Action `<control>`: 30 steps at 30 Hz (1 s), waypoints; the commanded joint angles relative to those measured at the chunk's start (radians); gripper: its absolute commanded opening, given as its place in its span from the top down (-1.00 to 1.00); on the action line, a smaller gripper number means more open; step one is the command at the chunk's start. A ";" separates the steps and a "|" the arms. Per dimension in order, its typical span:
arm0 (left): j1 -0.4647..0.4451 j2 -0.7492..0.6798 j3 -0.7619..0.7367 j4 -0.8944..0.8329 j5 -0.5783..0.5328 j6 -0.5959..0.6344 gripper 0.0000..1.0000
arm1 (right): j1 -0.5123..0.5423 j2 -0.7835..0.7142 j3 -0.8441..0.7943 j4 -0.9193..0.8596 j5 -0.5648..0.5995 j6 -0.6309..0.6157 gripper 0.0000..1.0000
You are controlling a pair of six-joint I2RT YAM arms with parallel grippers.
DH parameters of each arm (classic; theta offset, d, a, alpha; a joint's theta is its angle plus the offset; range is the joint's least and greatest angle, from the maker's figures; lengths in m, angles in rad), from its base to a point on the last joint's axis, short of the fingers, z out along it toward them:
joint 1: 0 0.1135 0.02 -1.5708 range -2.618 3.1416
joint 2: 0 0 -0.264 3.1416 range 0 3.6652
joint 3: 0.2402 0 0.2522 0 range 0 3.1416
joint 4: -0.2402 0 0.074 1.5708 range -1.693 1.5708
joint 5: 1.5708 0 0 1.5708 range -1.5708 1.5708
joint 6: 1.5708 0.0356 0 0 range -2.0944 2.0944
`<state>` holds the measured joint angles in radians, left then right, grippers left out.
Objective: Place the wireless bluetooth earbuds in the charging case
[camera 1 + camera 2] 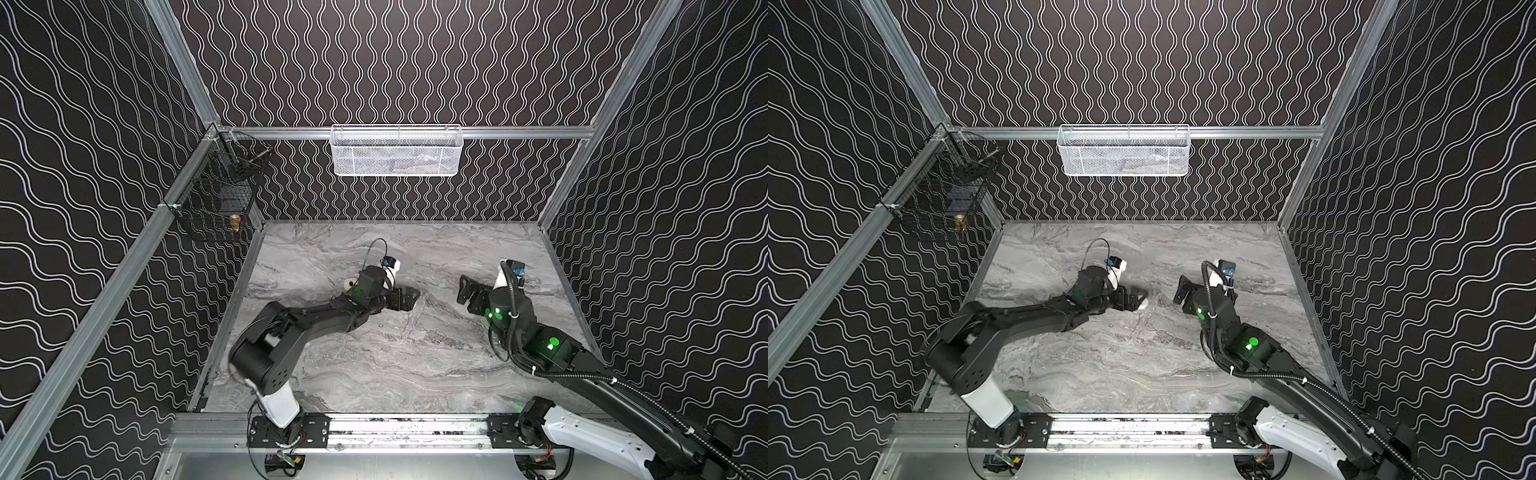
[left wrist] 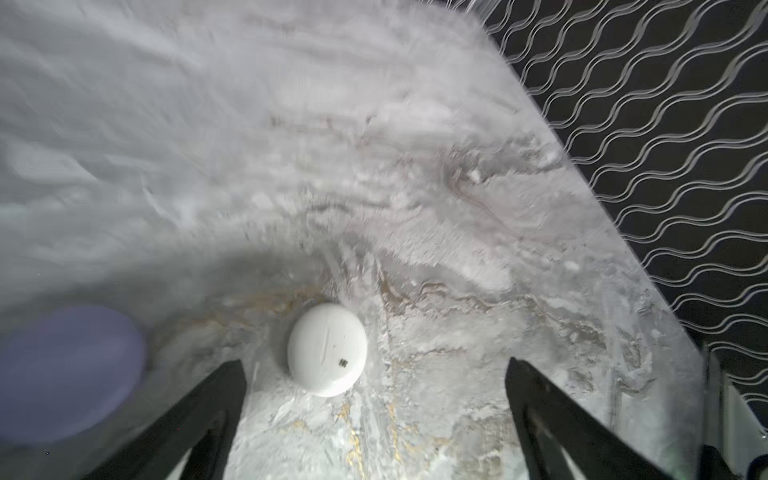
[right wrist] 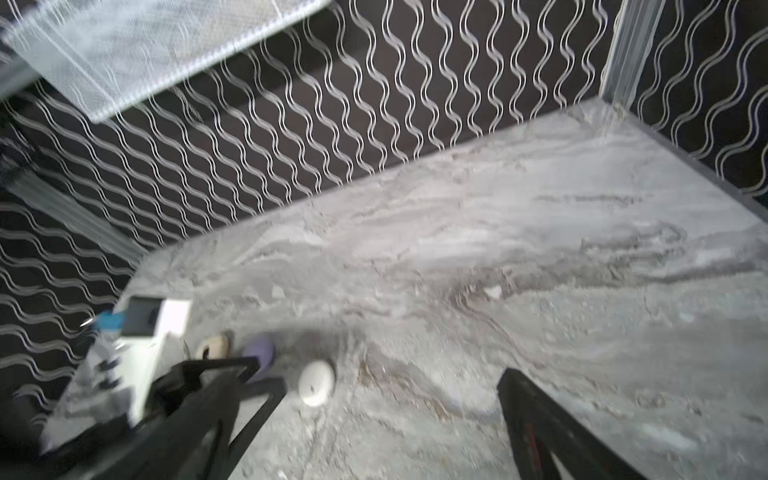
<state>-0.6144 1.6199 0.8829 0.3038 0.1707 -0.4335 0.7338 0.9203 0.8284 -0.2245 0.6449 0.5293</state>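
1. Two grippers are in frame, the left low over the marble worktop [image 1: 374, 374] and the right higher, one on either side of its middle and well apart from each other.
2. Left gripper [image 2: 375, 363]: jaws spread wide, nothing clamped. Neither finger touches any item.
3. White charging case [image 2: 327, 349]: lid shut, lying flat near the middle of the worktop. It sits below the left fingers, closer to one of them, with a gap on both sides.
4. Lavender case [image 3: 259, 353]: on the worktop near the white one, on its side toward the left edge. It is badly blurred in the left wrist view.
5. Cream case [image 1: 351, 284]: next along toward the left edge, so the lavender case lies between it and the white one. It is partly hidden by the left wrist; lid state cannot be told.
6. Right gripper [image 1: 462, 291]: jaws wide apart and empty, tips turned toward the cases, well apart from them.
7. Wireless bluetooth earbuds: cannot be made out in any view.
8. White mesh basket [image 1: 395, 151] hangs on the rear wall and black wire basket [image 1: 216, 187] on the left wall; contents unclear.
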 commanded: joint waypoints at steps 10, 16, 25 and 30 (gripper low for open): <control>0.286 -0.435 -0.265 -0.090 -0.697 0.254 -0.97 | -0.453 0.267 -0.258 0.637 -0.013 -0.456 -0.99; 0.331 -0.374 -0.495 0.252 -0.845 0.437 -0.97 | -0.593 0.429 -0.486 0.986 -0.093 -0.441 -0.99; 0.406 -0.174 -0.565 0.605 -0.652 0.462 -0.97 | -0.606 0.477 -0.585 1.312 -0.134 -0.529 -1.00; 0.431 -0.150 -0.540 0.594 -0.515 0.503 -0.97 | -0.699 0.582 -0.632 1.477 -0.334 -0.506 -1.00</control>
<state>-0.1890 1.4662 0.3309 0.8188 -0.4717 0.0280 0.0608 1.5017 0.1776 1.1080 0.4362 0.0158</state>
